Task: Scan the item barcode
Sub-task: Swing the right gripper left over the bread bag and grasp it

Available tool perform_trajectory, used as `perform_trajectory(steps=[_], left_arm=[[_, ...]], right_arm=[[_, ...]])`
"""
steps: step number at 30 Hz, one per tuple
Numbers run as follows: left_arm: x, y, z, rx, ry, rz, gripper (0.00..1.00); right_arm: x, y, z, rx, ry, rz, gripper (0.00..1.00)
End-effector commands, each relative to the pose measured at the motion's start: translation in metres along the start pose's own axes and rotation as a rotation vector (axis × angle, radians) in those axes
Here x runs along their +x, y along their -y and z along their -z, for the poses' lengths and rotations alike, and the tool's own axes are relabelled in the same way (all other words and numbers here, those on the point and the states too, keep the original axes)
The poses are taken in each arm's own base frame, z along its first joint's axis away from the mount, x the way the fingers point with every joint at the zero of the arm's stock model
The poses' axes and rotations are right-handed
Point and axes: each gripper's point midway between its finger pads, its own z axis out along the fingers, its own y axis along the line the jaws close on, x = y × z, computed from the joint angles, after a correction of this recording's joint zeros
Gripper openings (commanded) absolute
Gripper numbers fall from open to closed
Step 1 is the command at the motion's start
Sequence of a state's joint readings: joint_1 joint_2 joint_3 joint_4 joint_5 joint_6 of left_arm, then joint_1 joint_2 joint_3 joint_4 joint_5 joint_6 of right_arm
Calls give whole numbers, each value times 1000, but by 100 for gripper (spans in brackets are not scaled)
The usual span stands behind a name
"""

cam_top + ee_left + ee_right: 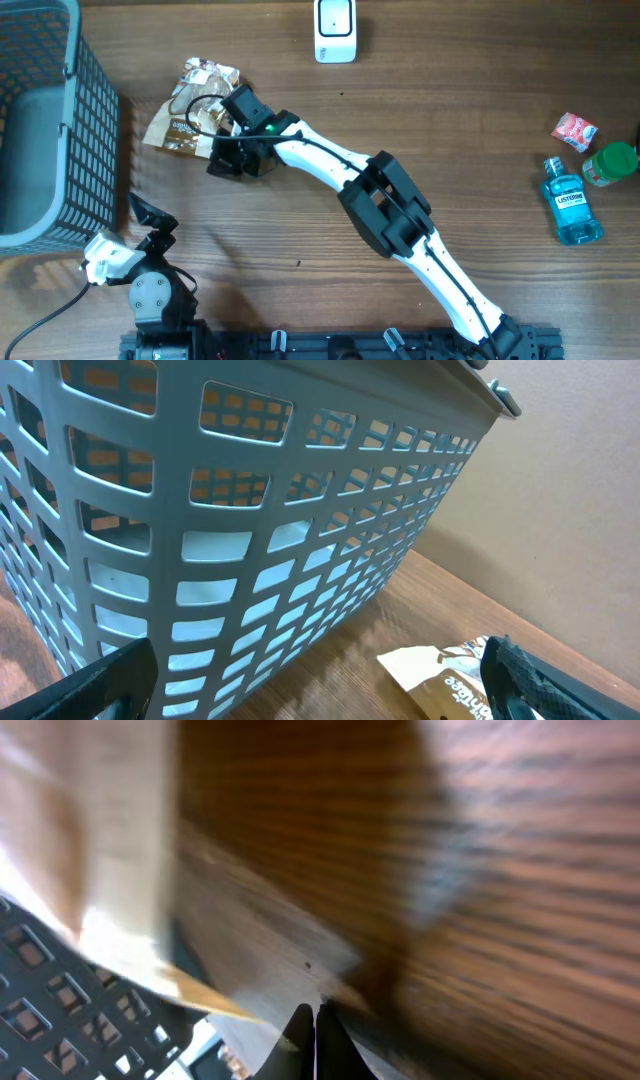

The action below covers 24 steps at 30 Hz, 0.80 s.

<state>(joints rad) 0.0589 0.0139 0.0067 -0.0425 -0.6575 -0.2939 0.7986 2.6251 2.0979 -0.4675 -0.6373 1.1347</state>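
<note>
The item, a brown and white snack bag [190, 110], lies crumpled on the wooden table at the upper left. My right gripper [232, 158] reaches across to the bag's lower right edge. In the right wrist view its dark fingers are pressed together [316, 1015], with the bag's pale sheet [255, 945] running right down to the tips. A white scanner [335, 30] stands at the table's far edge, apart from the bag. My left gripper [150, 215] is open near the front left, and its fingers [525, 680] frame a corner of the bag [445, 675] with nothing between them.
A grey mesh basket [40, 120] fills the left side, close in front of the left wrist camera [250, 510]. At the far right lie a blue Listerine bottle [572, 205], a green-capped container [612, 162] and a small red packet [574, 130].
</note>
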Motion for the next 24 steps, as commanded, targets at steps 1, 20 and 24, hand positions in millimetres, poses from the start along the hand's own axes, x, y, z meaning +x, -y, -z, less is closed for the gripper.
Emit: perform_trajectory(steps=[1,20,24], left_arm=[[0,-2,0,-10,3,-1,100],[0,-2,0,-11,3,-1,100],[0,-2,0,-11,3,-1,100]], right_arm=[[-44,110,-4,320,195,-109,5],[-52,103,-25,164,286,-738,100],[-33,81,-46,101,261,-837,100]])
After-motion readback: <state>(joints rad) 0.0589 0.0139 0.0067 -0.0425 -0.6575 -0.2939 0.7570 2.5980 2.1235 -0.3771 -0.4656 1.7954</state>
